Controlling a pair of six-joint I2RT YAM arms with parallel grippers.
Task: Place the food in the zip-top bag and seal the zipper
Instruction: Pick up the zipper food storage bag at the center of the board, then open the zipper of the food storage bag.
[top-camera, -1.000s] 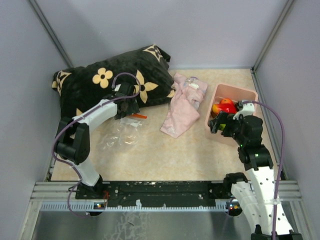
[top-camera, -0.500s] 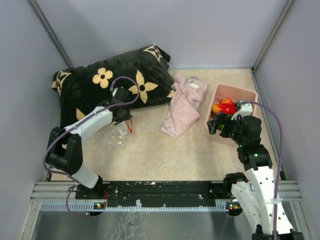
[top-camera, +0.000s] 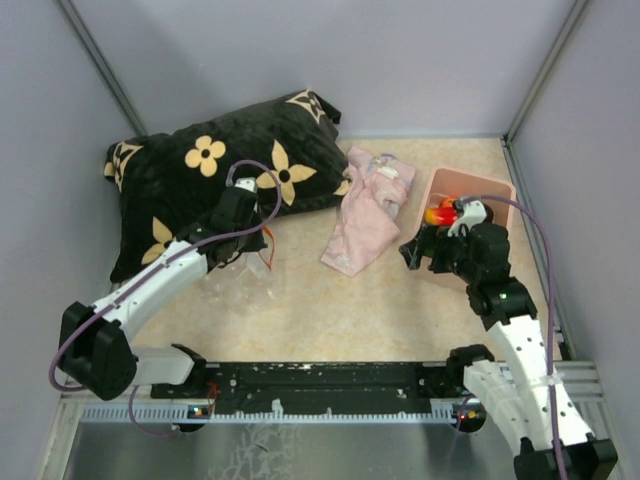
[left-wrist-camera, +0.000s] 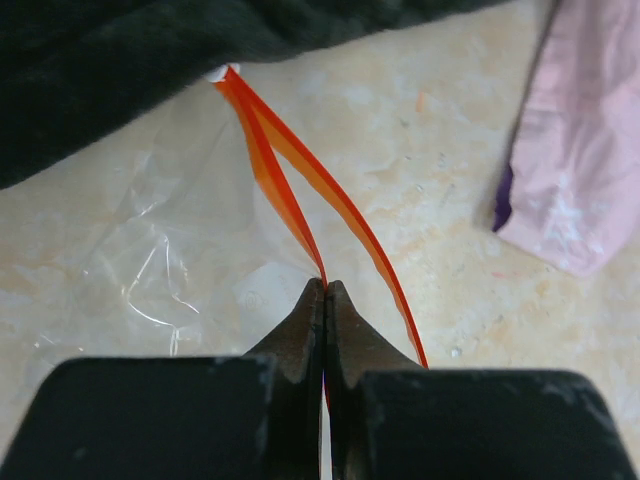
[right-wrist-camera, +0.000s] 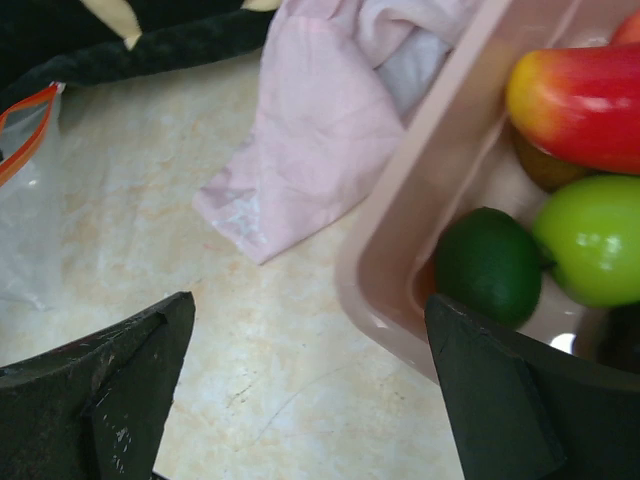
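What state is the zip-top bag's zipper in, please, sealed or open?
Open: the zipper shows two orange strips splayed apart, one pinched in the left claw.

Left arm's stretched out low and long, with the left gripper (left-wrist-camera: 325, 288) just in front of the pillow (top-camera: 200, 170), jaws squeezed flat together on the zipper (left-wrist-camera: 268, 170). Right gripper (right-wrist-camera: 308, 310) sits well right of the pillow, elbow bent, jaws spread wide, gripping nothing as far as I can tell.

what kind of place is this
Probably a robot test bench, not a home: grey walls box in the table, a metal rail carries the left arm and right arm, and toy fruit sits in a pink bin.
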